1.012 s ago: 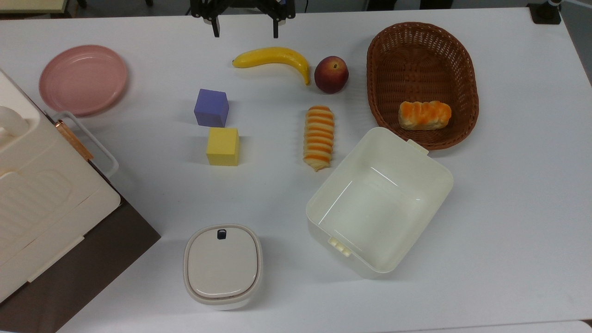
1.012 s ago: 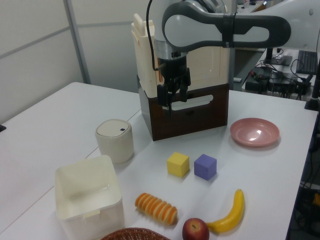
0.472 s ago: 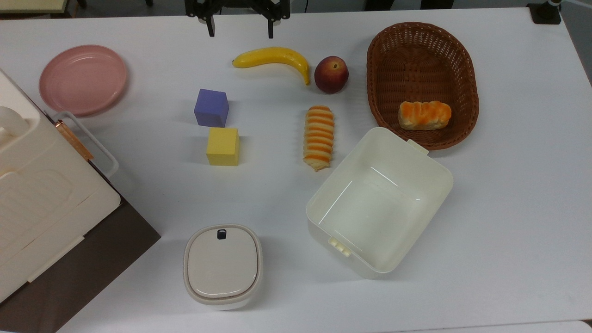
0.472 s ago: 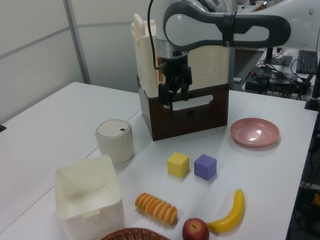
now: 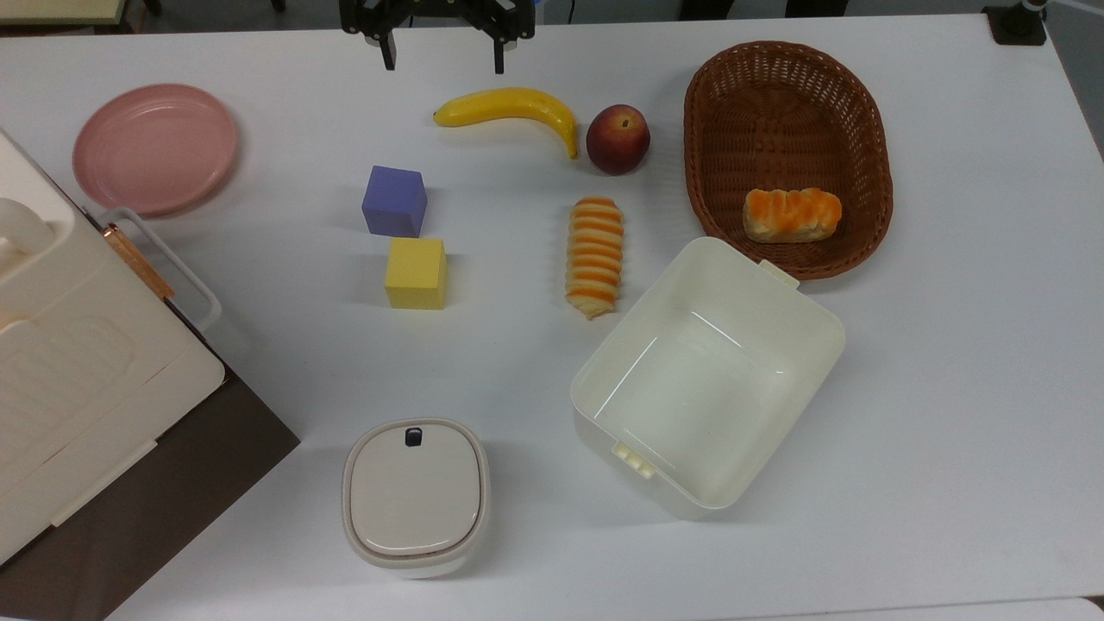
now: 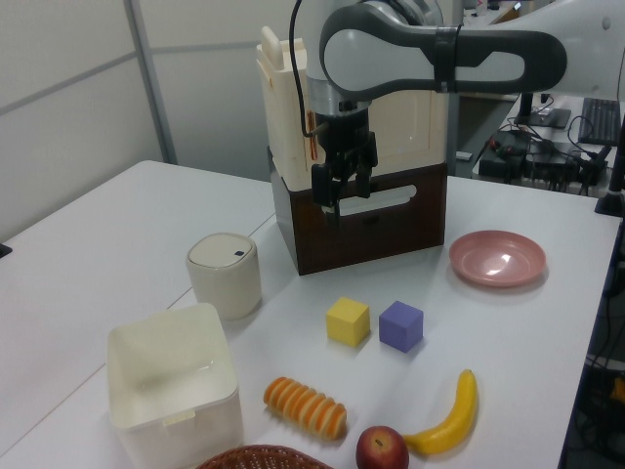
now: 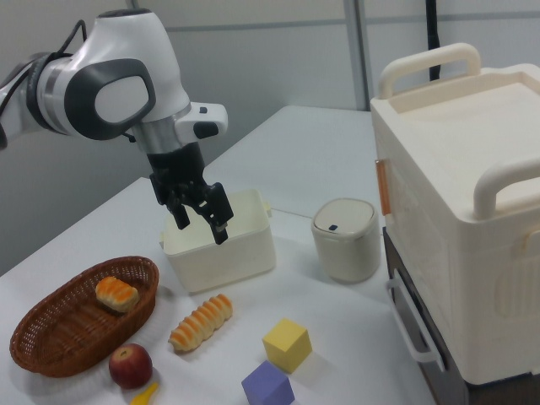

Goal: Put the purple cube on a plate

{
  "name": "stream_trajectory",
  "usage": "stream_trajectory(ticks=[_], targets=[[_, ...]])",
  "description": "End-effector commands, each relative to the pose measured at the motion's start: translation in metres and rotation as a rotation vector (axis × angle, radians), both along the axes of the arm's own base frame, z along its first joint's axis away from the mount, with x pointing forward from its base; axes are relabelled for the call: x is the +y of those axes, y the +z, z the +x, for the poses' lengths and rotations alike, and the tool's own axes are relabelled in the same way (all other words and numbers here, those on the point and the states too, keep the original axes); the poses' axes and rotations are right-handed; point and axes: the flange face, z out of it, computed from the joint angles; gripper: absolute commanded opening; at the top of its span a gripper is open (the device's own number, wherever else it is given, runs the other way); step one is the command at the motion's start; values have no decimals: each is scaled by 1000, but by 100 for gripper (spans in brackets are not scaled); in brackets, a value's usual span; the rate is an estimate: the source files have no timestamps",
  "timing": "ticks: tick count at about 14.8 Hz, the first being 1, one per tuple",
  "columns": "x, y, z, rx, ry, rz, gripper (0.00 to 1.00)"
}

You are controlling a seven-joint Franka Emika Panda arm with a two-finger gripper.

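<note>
On my white worktop (image 5: 949,388) I count two foam cubes, one blue-purple (image 5: 394,201) and one yellow (image 5: 416,273). One round dusty-pink plate (image 5: 155,148), one yellow banana (image 5: 509,109), one red apple (image 5: 617,139), two striped bread rolls (image 5: 594,256) (image 5: 792,214), one brown wicker basket (image 5: 862,112), one open cream plastic box (image 5: 705,376), one lidded cream canister (image 5: 416,496).

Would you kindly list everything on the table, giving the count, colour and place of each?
plate: 1, pink, top view's upper left
purple cube: 1, blue-purple, just above the yellow cube in the top view
yellow cube: 1, yellow, table centre
banana: 1, yellow, left of the apple in the top view
apple: 1, red
striped bread: 1, orange and cream
basket: 1, brown, top view's upper right
bun: 1, orange, in basket
open box: 1, cream
lidded canister: 1, cream
large case: 1, cream and brown
gripper: 1, black, fingers open, above the table
</note>
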Motion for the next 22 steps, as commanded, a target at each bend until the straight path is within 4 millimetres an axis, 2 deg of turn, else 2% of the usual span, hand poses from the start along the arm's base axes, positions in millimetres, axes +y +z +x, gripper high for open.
stream_trajectory(ticks=[1,5,8,9,10,12,13,16,22], targets=[[1,-11,-5,30,5,-14,100],[2,-24,-3,36,29,-17,100],[-2,-47,-4,37,65,-14,100],[-10,-51,-4,39,55,-16,100],[-26,-58,-10,39,30,-13,100],[-39,-77,-24,43,32,-12,100],[-58,-85,-31,27,23,-10,100],[-78,-105,-37,47,27,-7,100],[-87,-145,-54,17,24,-24,100]])
